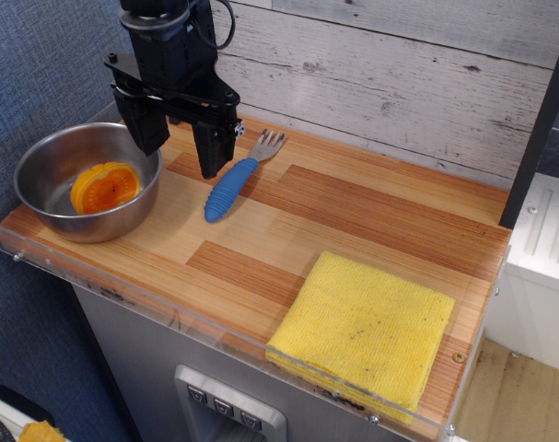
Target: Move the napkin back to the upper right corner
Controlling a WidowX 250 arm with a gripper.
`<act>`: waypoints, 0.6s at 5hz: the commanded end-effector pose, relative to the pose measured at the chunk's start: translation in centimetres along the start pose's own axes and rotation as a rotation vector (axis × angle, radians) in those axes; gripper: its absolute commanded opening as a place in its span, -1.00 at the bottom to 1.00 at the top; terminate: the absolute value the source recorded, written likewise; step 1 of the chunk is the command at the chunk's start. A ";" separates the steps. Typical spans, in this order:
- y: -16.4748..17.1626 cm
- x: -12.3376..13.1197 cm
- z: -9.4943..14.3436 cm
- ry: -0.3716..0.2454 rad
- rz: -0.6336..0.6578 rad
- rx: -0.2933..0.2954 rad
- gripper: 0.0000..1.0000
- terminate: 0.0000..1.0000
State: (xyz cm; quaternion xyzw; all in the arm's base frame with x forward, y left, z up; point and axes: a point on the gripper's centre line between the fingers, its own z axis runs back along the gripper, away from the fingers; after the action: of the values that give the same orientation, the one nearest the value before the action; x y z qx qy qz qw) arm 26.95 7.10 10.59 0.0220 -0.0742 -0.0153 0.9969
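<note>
The napkin (364, 329) is a square folded yellow terry cloth with small dark specks. It lies flat at the front right of the wood-plank tabletop, against the clear front rim. The upper right corner (472, 198) of the tabletop is bare wood, edged by whitewashed boards and a black post (540, 120). My gripper (178, 147) hangs at the back left, above the table between the steel bowl and the fork, far from the napkin. Its two black fingers are spread apart and hold nothing.
A steel bowl (49, 170) at the left holds a round orange ridged object (105, 186). A fork with a blue handle (231, 189) lies just right of the gripper. A clear plastic rim (215, 331) runs along the front edge.
</note>
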 end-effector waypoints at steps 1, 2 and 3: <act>0.0 0.0 0.0 0.000 0.000 0.000 1.00 -1.00; -2.4 -0.2 -0.5 -0.004 -0.023 -0.016 1.00 -1.00; -5.6 -0.6 -1.0 -0.010 -0.053 -0.046 1.00 -1.00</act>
State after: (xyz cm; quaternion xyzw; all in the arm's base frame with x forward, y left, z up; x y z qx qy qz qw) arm 26.09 0.97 7.88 -0.0035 -0.0558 -0.0445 0.9974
